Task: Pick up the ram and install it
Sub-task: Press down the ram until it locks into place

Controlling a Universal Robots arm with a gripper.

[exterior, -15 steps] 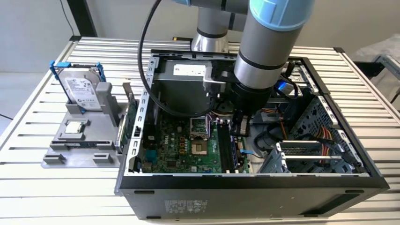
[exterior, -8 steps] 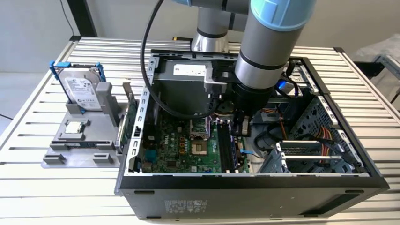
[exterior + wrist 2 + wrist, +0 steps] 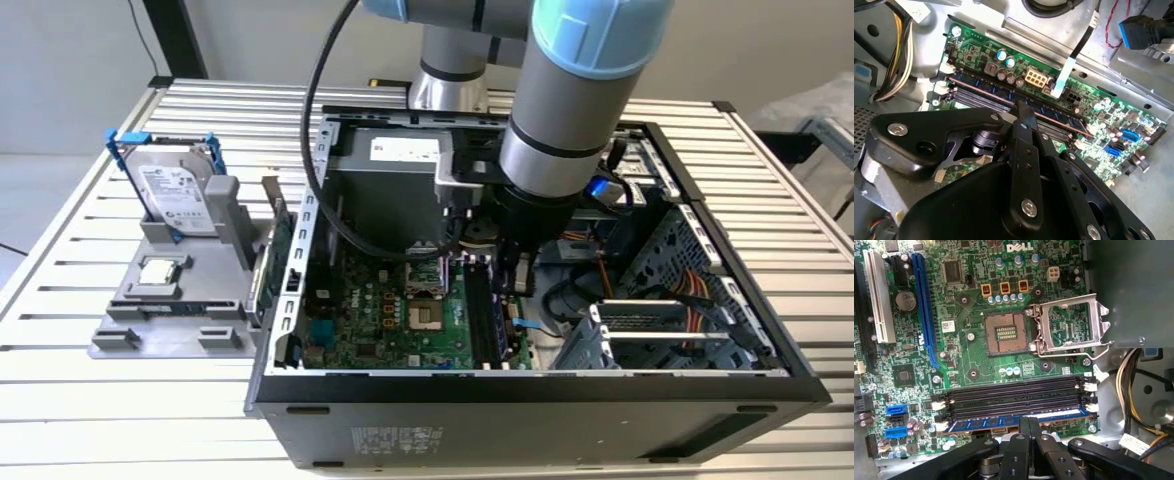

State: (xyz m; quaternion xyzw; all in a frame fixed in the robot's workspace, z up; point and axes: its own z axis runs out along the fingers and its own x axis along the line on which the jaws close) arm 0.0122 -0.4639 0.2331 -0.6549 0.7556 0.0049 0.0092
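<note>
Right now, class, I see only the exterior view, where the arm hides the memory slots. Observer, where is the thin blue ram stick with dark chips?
Observer: In the first wrist view, the thin blue ram stick stands edge-on on the green motherboard, right at the hand.
Operator: Is the hand open?
Observer: No. Its black fingers are shut together, with their tips at the stick's edge.
Operator: And the neighbouring slots?
Observer: The three long black slots beside the stick are empty.
</note>
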